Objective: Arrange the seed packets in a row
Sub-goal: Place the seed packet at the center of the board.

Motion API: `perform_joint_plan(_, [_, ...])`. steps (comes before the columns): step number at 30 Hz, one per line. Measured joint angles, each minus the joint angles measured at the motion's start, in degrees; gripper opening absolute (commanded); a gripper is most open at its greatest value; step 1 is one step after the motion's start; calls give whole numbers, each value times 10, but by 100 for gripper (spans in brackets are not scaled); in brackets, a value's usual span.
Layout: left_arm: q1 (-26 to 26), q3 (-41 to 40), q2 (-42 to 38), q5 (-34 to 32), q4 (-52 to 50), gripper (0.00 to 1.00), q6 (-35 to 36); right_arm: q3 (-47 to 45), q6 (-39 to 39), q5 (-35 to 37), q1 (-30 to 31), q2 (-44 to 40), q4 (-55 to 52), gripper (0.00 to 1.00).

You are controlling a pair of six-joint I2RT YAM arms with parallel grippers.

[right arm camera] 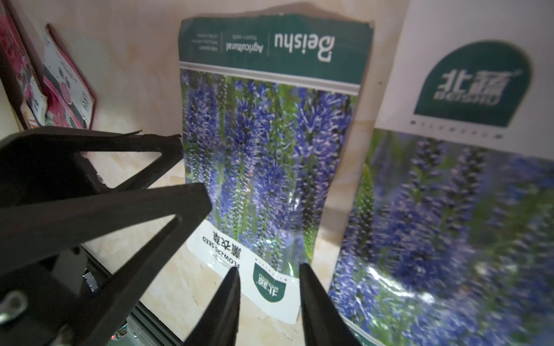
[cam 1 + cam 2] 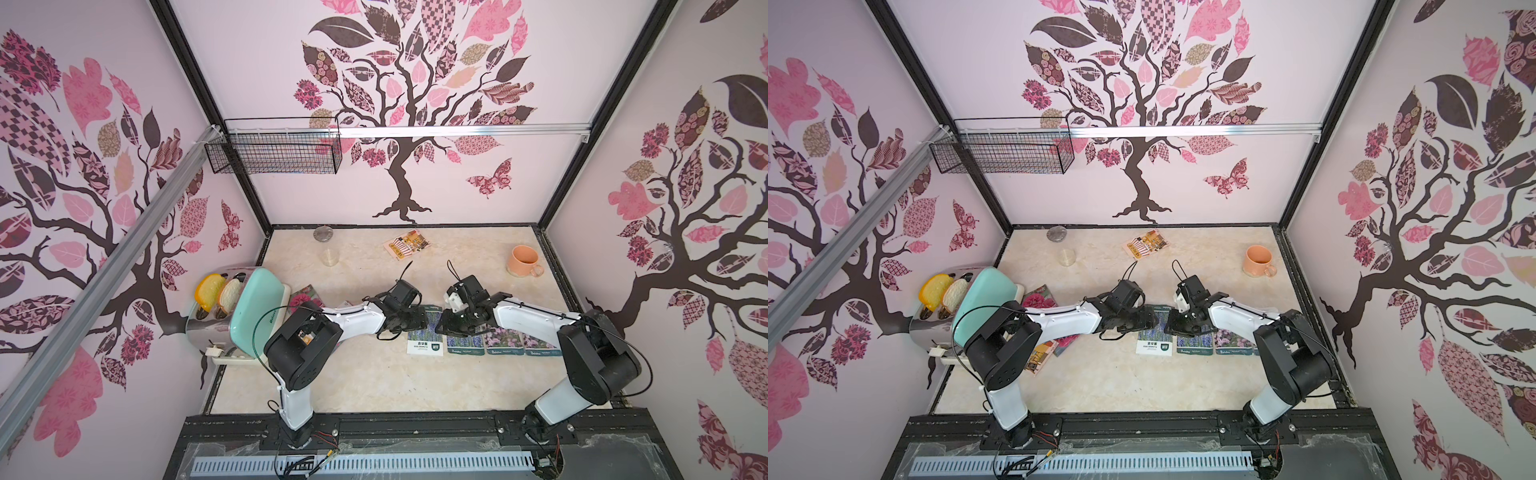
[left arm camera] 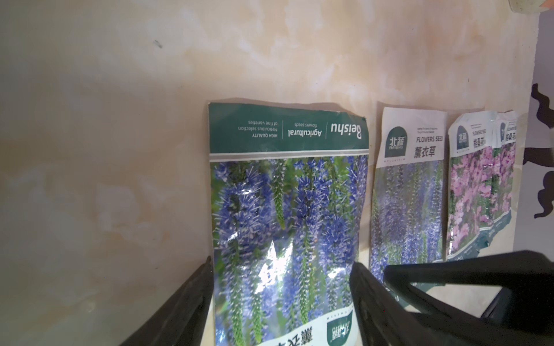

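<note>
The marbled table [image 2: 374, 386] carries a silver toaster [image 2: 203, 328] at its left edge, and both arms reach in over the middle. Four of the seed packets [image 2: 540, 344] lie flat, side by side, in a row right of centre. From the left these are a lavender packet [image 2: 424, 345] with its white end nearest, a second lavender packet [image 2: 464, 343] turned the other way, then two pink-purple packets [image 2: 503, 343]. The left gripper [image 3: 281, 262] sits over the leftmost packet, jaws wide, one at each long edge. The right gripper [image 1: 269, 268] is over that packet's white end, jaws narrow with nothing between them. A red-pink packet [image 2: 303, 296] lies beside the toaster. Another red-pink one [image 2: 1065, 343] and an orange packet [image 2: 1040, 358] lie under the left arm, and a second orange one [image 2: 409, 244] lies at the far centre. A peach mug [image 2: 523, 259] stands far right; a clear glass [image 2: 329, 257] and a metal lid [image 2: 322, 233] stand far left.
</note>
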Motion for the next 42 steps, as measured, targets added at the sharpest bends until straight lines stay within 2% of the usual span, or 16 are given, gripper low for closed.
perform_joint_plan(21, [-14, 1, 1, -5, 1, 74, -12, 2, -11, 3, -5, -17, -14, 36])
perform_joint_plan(33, [-12, 2, -9, -35, -27, 82, -10, 9, -13, 0, -5, -16, -14, 37])
perform_joint_plan(38, [23, -31, -42, -45, -46, 82, -4, 22, -14, -6, -5, -12, -13, 37])
perform_joint_plan(42, [89, -88, -113, -61, -85, 85, 3, 61, -16, -16, -5, 22, -15, 38])
